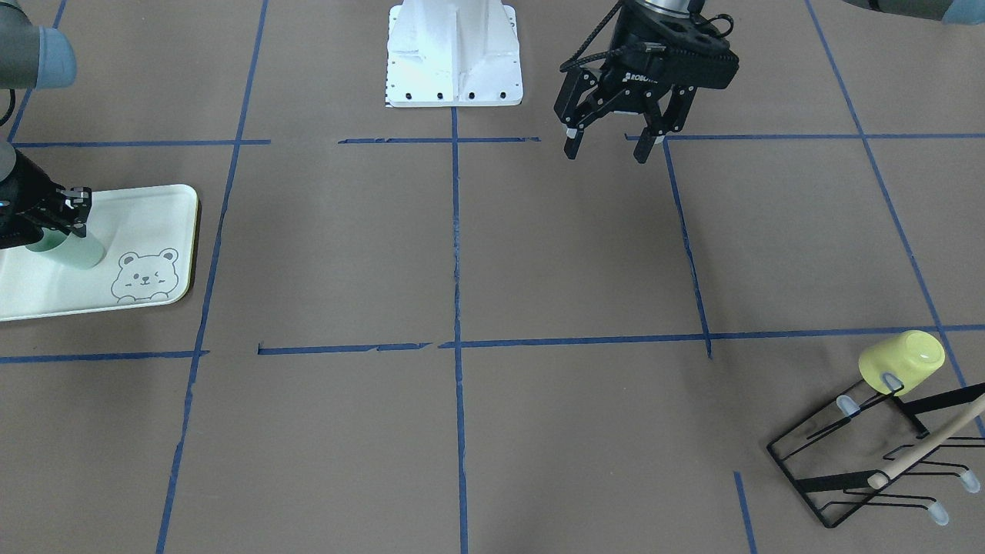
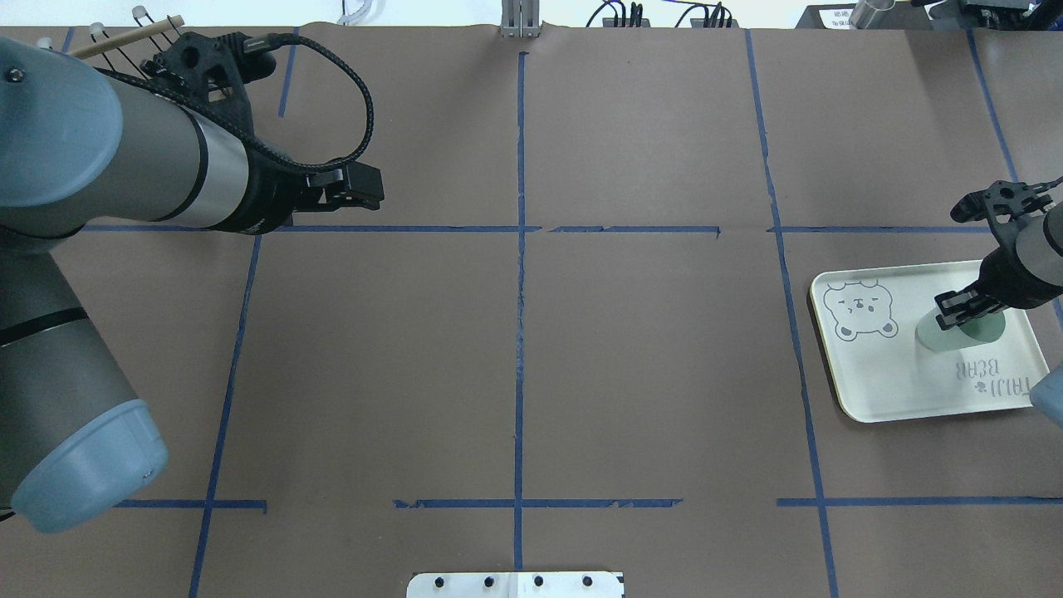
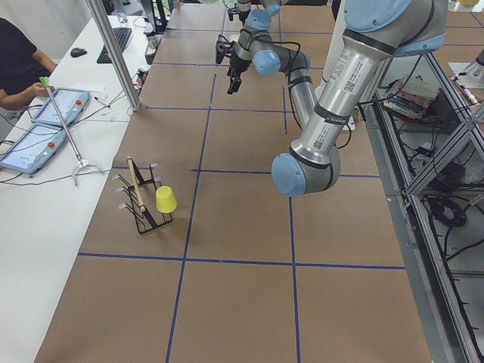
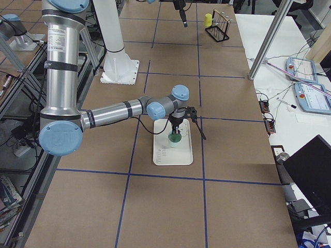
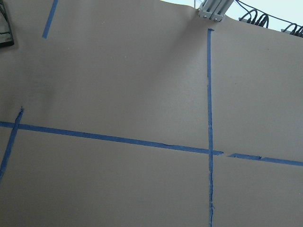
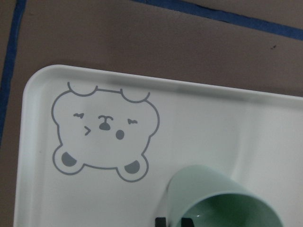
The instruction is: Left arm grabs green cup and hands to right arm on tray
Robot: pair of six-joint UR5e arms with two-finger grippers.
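Green cup [image 1: 78,251]: pinched at rim by right gripper [image 2: 957,318], base seemingly touching tray [image 1: 158,208]; settle upright, then release gently; left gripper [image 1: 612,148] spread, empty.

Yellow cup [image 3: 166,200] sits on rack [image 3: 144,217], apart from left arm [image 3: 333,102].

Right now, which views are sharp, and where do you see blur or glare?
Right wrist view: bear sharp, cup close to the lens and softer, cut by the lower edge. Front view: even light, no glare on the tray.
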